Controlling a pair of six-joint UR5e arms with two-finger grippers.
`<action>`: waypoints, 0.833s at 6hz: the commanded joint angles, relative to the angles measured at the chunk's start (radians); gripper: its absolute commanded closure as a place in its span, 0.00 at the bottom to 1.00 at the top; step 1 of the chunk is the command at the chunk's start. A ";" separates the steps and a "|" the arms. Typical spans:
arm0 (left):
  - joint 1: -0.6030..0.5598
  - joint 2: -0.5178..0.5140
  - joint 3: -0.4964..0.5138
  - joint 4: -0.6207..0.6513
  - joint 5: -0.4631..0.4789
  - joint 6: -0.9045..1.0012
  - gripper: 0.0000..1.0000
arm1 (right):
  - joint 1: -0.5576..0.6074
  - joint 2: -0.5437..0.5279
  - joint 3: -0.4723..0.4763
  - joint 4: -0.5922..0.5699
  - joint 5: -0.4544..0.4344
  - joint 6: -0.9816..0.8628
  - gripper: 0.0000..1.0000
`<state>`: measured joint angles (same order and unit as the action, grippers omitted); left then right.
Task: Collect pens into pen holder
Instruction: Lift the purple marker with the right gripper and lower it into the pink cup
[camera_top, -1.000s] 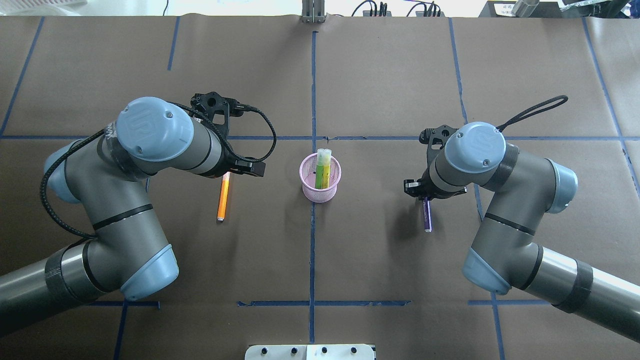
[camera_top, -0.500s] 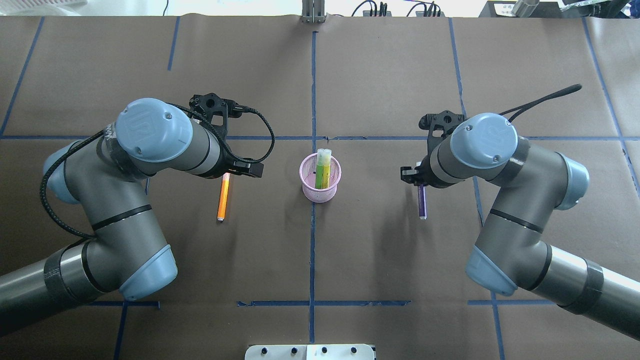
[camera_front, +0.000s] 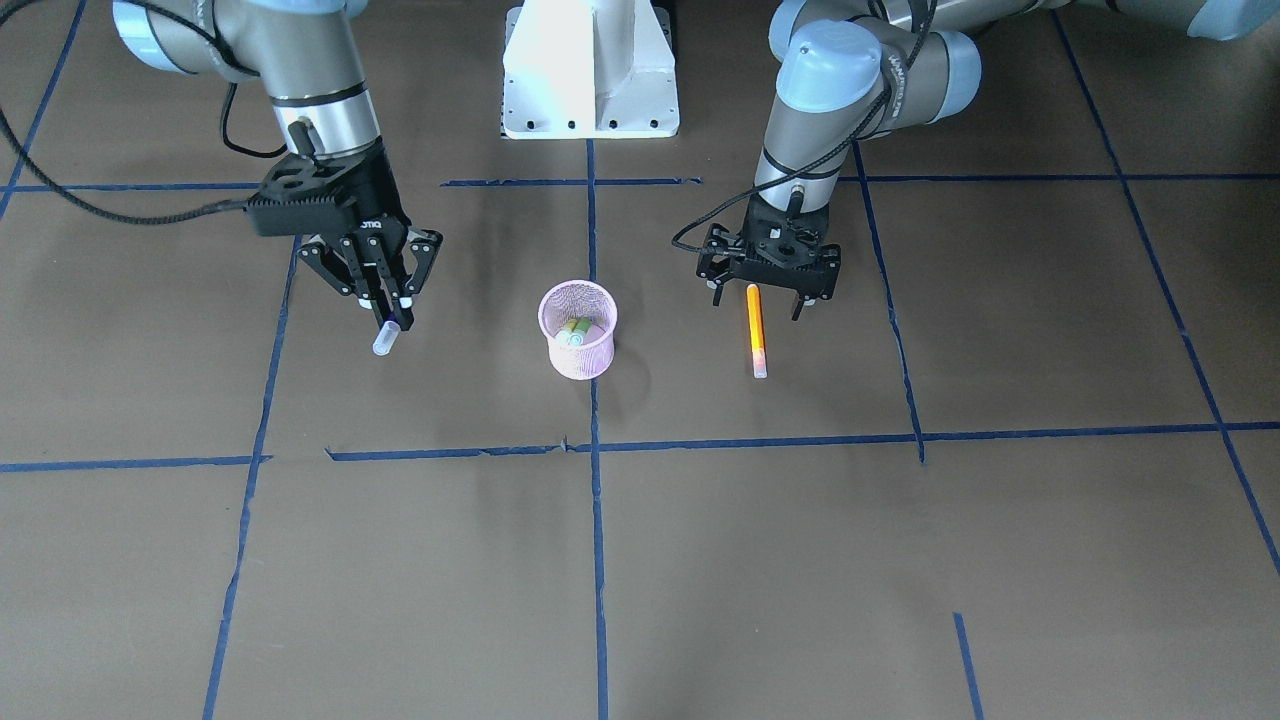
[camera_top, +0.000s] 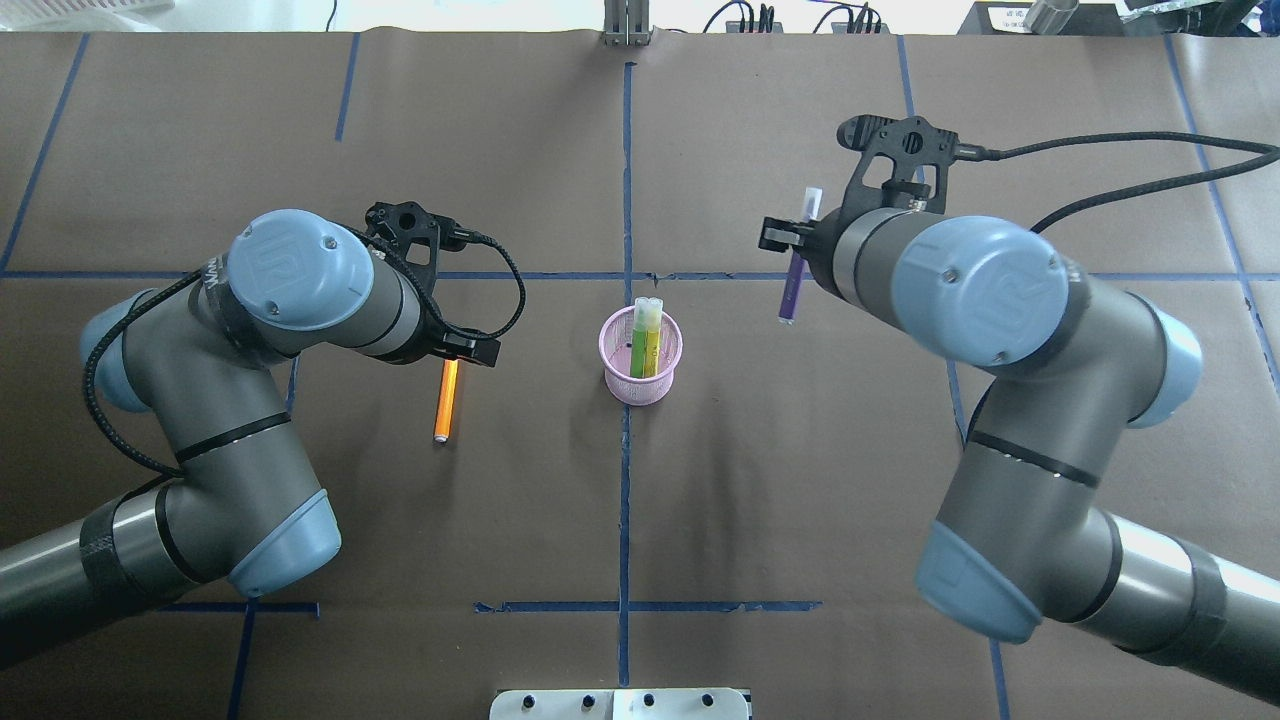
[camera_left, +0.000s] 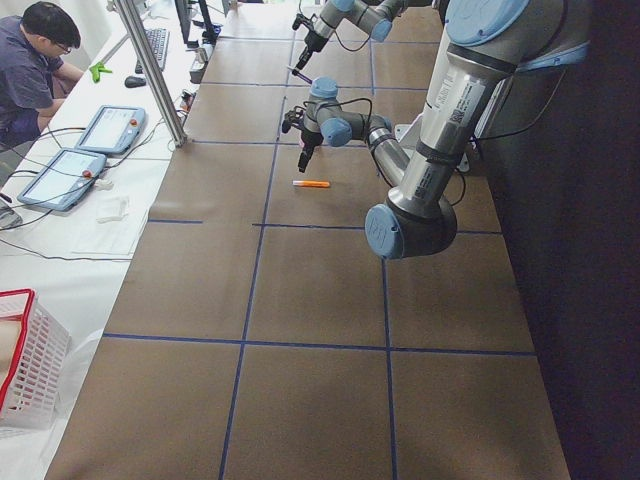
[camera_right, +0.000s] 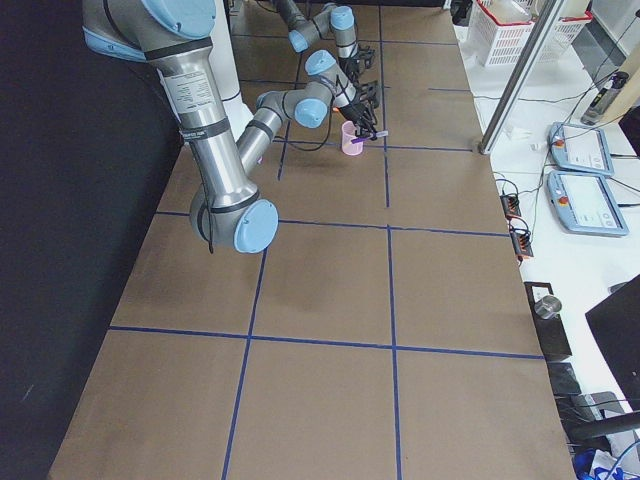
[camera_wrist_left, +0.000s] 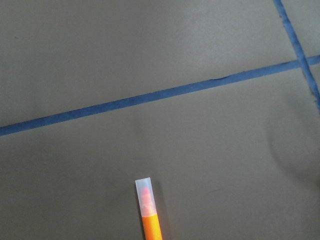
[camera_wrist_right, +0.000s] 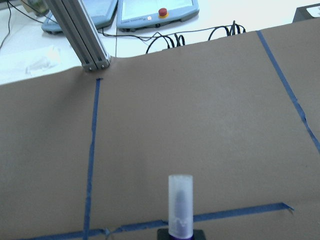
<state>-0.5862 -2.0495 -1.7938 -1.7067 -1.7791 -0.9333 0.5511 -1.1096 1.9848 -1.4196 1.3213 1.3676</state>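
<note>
Front-facing view: right end effector (camera_front: 386, 318) is raised off the bench (camera_front: 900, 560), its fingers pinching the purple pen (camera_front: 383, 341). The pen is tilted, with its pale cap toward the camera. Left end effector (camera_front: 757, 293) sits low, fingers spread to either side of the robot-side end of the orange pen (camera_front: 756, 335), which lies flat on the bench. The pen holder (camera_front: 582, 360) stands upright between the two arms, well apart from both.

Overhead view: the green pen (camera_top: 637, 350) and the yellowish pen (camera_top: 652, 345) stand side by side in the pen holder, caps above the rim.

Exterior left view: the orange pen lies on the bench near the left end effector.

Exterior right view: the purple pen shows just beside the pen holder; depth cannot be judged.

Left wrist view: the orange pen's pale cap points toward a blue tape line (camera_wrist_left: 150, 97) without touching it.

Right wrist view: the purple pen's cap projects upward at bottom centre, with the bench behind it.
</note>
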 joint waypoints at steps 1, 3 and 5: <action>-0.001 0.002 0.005 -0.001 -0.002 0.004 0.00 | -0.101 0.098 -0.050 -0.050 -0.257 0.080 0.99; -0.009 0.002 0.007 -0.001 -0.003 0.004 0.00 | -0.172 0.224 -0.209 -0.045 -0.439 0.172 0.99; -0.018 0.002 0.005 -0.001 -0.005 0.004 0.00 | -0.258 0.237 -0.267 -0.042 -0.526 0.192 0.98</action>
<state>-0.5993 -2.0478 -1.7883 -1.7073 -1.7835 -0.9296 0.3369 -0.8722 1.7381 -1.4633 0.8398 1.5489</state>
